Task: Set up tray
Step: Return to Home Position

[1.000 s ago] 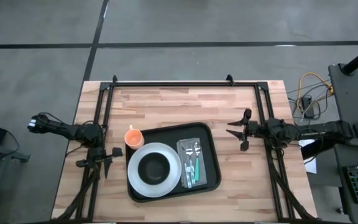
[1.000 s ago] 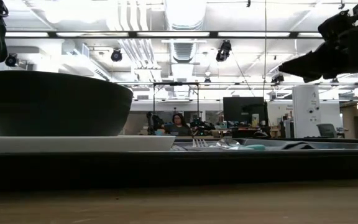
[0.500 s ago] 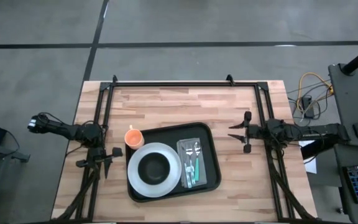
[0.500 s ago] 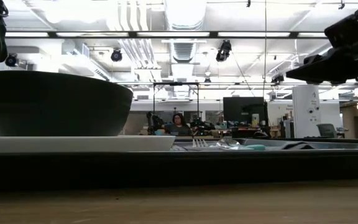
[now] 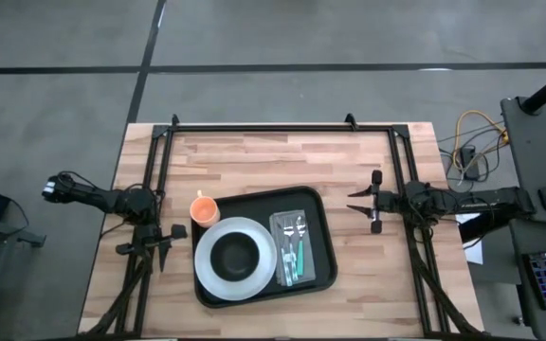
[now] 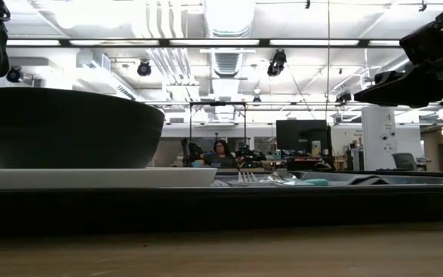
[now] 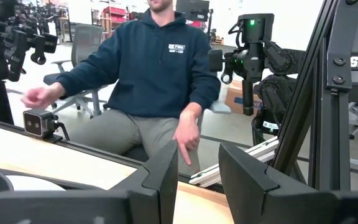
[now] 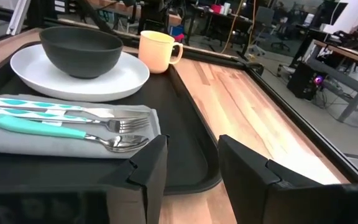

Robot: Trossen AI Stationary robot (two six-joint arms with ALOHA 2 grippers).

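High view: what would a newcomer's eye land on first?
The black tray mid-table, holding a white plate with a dark bowl and cutlery on a grey napkin. An orange cup sits at its top-left corner. The left pincer and right pincer flank it, empty.

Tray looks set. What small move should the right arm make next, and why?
Probably pull the right gripper back toward its base at the right edge of the table. It is open, empty and off the tray, which holds plate, bowl and cutlery on the napkin; the left gripper sits at the left edge.
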